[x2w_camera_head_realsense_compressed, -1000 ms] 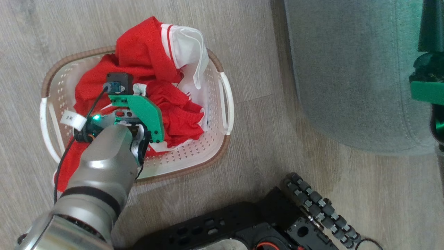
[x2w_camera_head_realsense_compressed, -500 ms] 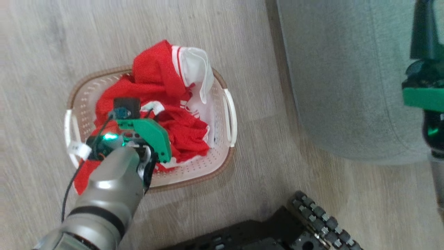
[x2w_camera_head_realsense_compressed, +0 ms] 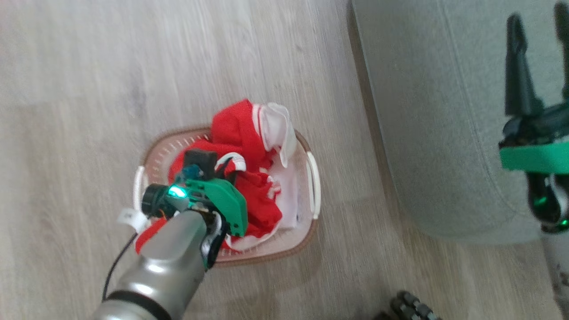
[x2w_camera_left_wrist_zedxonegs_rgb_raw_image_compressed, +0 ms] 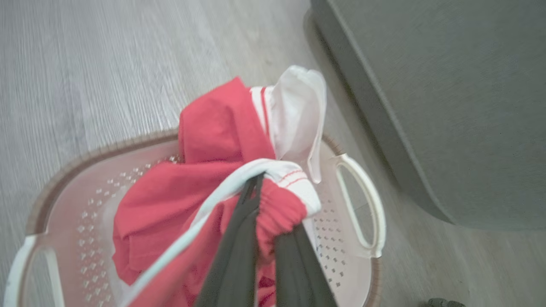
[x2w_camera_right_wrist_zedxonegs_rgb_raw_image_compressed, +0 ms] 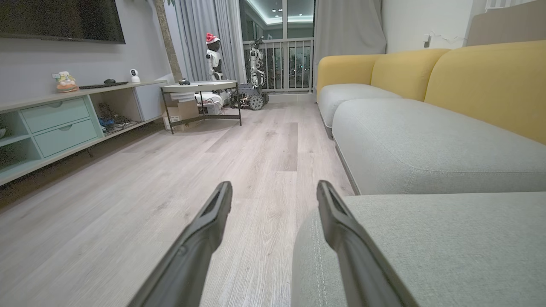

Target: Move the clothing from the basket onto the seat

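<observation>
No legible text; white cable tag (x2w_camera_head_realsense_compressed: 130, 217) possibly printed, too blurred.

Thin, matt red and white cloth, soft and creased, for the clothing (x2w_camera_left_wrist_zedxonegs_rgb_raw_image_compressed: 213, 128); smooth cream plastic, perforated, with a brown textured rim, for the basket (x2w_camera_left_wrist_zedxonegs_rgb_raw_image_compressed: 72, 200). Matt grey-green woven fabric with a stitched seam on the seat (x2w_camera_head_realsense_compressed: 435, 111); pale wood-grain boards of low sheen for the floor (x2w_camera_head_realsense_compressed: 89, 89). Smooth silver shell with glossy highlights on the left forearm (x2w_camera_head_realsense_compressed: 169, 262); smooth green plastic for the bracket (x2w_camera_head_realsense_compressed: 229, 204).
</observation>
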Controlling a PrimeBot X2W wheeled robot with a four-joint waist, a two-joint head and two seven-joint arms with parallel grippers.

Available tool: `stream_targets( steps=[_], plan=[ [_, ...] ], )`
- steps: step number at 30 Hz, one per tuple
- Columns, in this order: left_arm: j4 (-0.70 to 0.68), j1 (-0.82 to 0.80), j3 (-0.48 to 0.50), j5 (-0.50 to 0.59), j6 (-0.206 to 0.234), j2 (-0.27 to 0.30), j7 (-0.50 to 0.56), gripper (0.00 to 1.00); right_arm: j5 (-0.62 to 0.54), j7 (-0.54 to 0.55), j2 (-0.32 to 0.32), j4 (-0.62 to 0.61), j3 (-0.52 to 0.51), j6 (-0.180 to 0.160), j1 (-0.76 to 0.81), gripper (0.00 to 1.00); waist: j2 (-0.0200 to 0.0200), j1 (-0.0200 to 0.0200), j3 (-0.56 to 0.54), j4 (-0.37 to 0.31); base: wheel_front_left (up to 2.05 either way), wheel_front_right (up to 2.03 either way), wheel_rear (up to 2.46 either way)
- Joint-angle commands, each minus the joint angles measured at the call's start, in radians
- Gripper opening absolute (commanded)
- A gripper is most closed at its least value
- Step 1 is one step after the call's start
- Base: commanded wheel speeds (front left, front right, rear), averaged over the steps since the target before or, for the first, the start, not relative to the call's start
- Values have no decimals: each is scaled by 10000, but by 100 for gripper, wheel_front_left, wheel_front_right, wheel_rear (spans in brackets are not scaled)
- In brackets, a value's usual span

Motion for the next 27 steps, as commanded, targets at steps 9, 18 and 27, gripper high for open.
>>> stream_targets(
  steps=[9,18,27],
  plan=[
    [-3264,1779,1414,1442,239,722,-136,0,-158,-61,196,179,332,-2,1425,100,-1,0,-2616,1083,0,0,0],
    [-5589,2600,2097,2056,390,1280,-136,0,-240,-61,399,383,786,-2,1987,100,-1,0,-3739,1438,0,0,0],
    [-7207,1881,2281,1987,226,1500,209,0,-235,-61,536,558,1243,-2,2458,100,-1,0,-4421,1746,0,0,0]
  ],
)
